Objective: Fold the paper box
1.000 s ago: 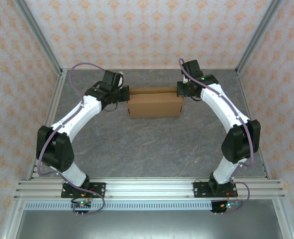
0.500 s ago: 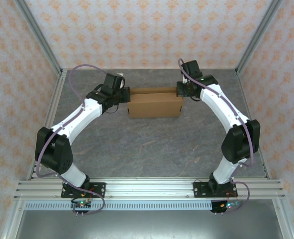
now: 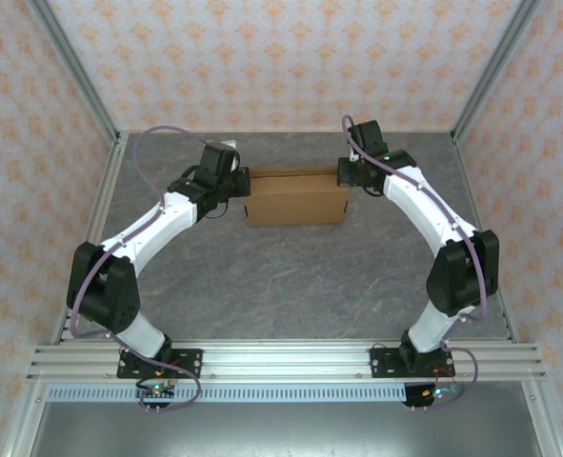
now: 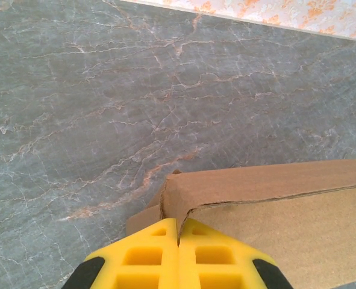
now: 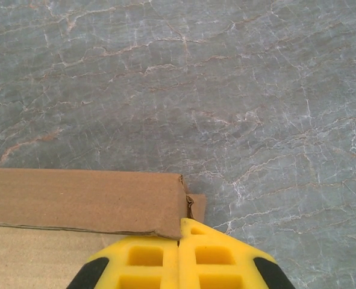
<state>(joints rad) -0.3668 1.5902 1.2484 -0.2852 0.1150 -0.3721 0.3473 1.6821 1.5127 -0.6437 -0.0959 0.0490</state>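
Observation:
The paper box (image 3: 297, 198) is a shallow brown cardboard box lying at the back middle of the table, its rear wall folded up. My left gripper (image 3: 242, 182) is at its left end and my right gripper (image 3: 347, 175) at its right end. In the left wrist view the yellow fingertips (image 4: 165, 232) are pressed together, and the left gripper (image 4: 178, 223) touches the box's (image 4: 274, 186) rear left corner. In the right wrist view the right gripper (image 5: 179, 232) is shut too, its tips against the rear right corner of the box (image 5: 81, 198). A thin cardboard edge is between each pair of fingers.
The grey marbled tabletop (image 3: 291, 276) lies open in front of the box. Patterned walls and metal posts (image 3: 74, 71) enclose the table at the back and sides. A small cardboard tab (image 5: 197, 206) sticks out at the box's right end.
The left wrist has shifted slightly down and the right wrist slightly left. The box has stayed in place.

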